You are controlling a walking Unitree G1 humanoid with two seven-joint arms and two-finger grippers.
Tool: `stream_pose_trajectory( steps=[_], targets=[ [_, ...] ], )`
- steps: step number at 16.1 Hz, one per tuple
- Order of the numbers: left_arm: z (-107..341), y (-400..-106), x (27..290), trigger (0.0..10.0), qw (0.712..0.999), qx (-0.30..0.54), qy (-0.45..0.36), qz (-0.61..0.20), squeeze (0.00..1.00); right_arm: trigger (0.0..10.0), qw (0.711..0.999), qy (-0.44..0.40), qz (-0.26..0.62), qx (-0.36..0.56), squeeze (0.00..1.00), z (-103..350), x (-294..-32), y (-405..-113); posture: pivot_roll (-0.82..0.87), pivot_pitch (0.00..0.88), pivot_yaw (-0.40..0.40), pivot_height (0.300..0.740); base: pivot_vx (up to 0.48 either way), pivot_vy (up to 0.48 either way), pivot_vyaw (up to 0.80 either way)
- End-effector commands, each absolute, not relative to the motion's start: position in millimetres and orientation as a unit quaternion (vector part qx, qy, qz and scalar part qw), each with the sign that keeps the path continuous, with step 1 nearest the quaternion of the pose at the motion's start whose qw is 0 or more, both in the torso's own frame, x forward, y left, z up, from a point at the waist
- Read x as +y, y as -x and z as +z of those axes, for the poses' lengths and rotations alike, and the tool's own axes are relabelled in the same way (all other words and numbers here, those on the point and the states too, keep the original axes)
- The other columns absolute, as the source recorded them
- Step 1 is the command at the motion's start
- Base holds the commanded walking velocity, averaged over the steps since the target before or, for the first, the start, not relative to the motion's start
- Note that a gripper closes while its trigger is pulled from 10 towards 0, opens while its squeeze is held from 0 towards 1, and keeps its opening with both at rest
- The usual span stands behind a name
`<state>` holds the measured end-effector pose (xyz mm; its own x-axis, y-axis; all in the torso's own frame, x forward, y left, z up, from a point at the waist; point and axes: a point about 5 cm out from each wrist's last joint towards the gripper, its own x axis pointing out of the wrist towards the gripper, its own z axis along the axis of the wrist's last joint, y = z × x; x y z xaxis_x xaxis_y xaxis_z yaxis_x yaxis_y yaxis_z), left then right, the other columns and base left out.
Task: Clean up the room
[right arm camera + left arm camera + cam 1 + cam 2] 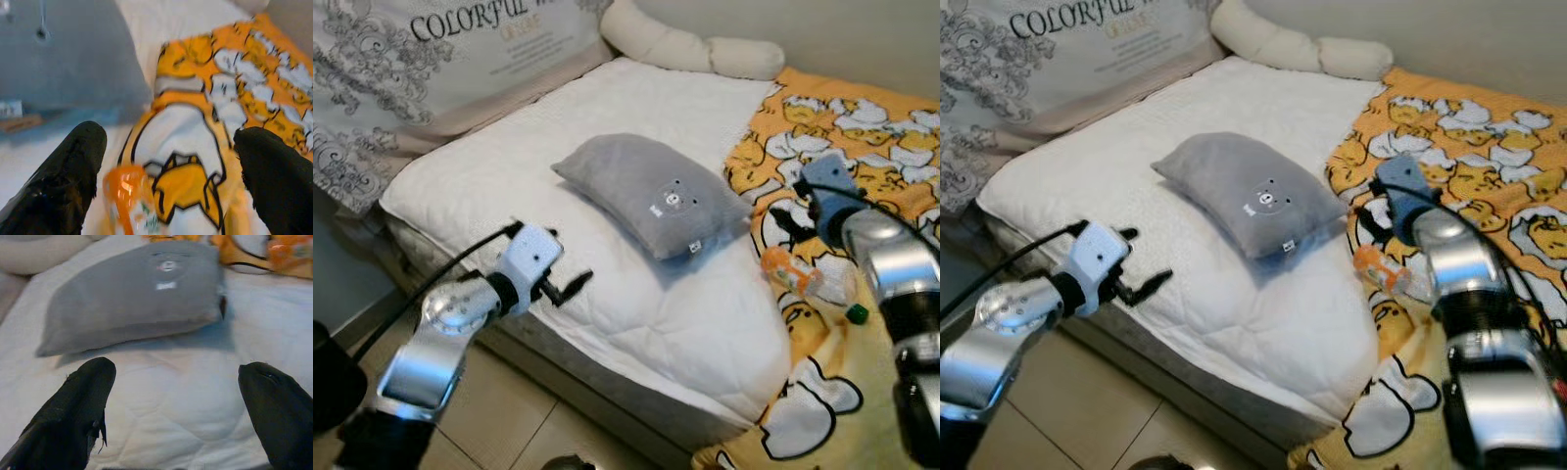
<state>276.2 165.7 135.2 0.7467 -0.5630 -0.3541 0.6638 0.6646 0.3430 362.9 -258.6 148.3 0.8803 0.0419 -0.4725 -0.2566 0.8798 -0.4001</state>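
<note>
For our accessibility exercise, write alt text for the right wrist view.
The right claw, open, hangs over a yellow duck-print blanket, with an orange-labelled bottle lying just ahead between its fingers. A grey pillow sits on the white mattress beyond.

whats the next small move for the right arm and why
Probably ease the right pincer down over the orange bottle lying on the yellow blanket: its fingers are open just above it, and nothing is held yet.
</note>
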Motion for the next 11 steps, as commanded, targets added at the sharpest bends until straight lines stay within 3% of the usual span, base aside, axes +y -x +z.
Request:
stream_pose_trajectory(
  steps=[1,5,6,7,9,11],
  targets=[
    [135,-276,164,10.0,0.894,0.122,-0.233,-0.363,0.00,10.0,0.933,0.241,0.096,0.251,1.00,145,-259,-364,0.07,0.000,0.037,0.740,0.000,0.000,0.00],
    [136,-271,157,10.0,0.864,0.137,-0.234,-0.423,0.00,10.0,0.866,0.296,0.157,0.372,1.00,121,-279,-350,0.07,0.000,0.027,0.740,0.000,0.000,0.00],
    [135,-270,156,10.0,0.862,0.139,-0.233,-0.428,0.00,10.0,0.858,0.311,0.144,0.383,0.84,115,-282,-347,0.06,0.000,0.042,0.740,0.000,0.000,0.00],
    [134,-270,155,10.0,0.860,0.140,-0.233,-0.431,0.00,10.0,0.858,0.316,0.125,0.386,0.00,111,-285,-346,0.06,0.000,0.042,0.740,0.000,0.000,0.00],
    [134,-269,153,10.0,0.851,0.149,-0.234,-0.447,0.00,10.0,0.868,0.305,0.076,0.384,0.00,107,-288,-347,0.07,0.000,0.066,0.740,0.000,0.000,0.00],
    [134,-267,154,10.0,0.842,0.158,-0.239,-0.457,0.00,10.0,0.853,0.314,0.084,0.409,0.00,97,-287,-342,0.08,0.000,0.075,0.740,0.000,0.000,0.00]
  ],
)
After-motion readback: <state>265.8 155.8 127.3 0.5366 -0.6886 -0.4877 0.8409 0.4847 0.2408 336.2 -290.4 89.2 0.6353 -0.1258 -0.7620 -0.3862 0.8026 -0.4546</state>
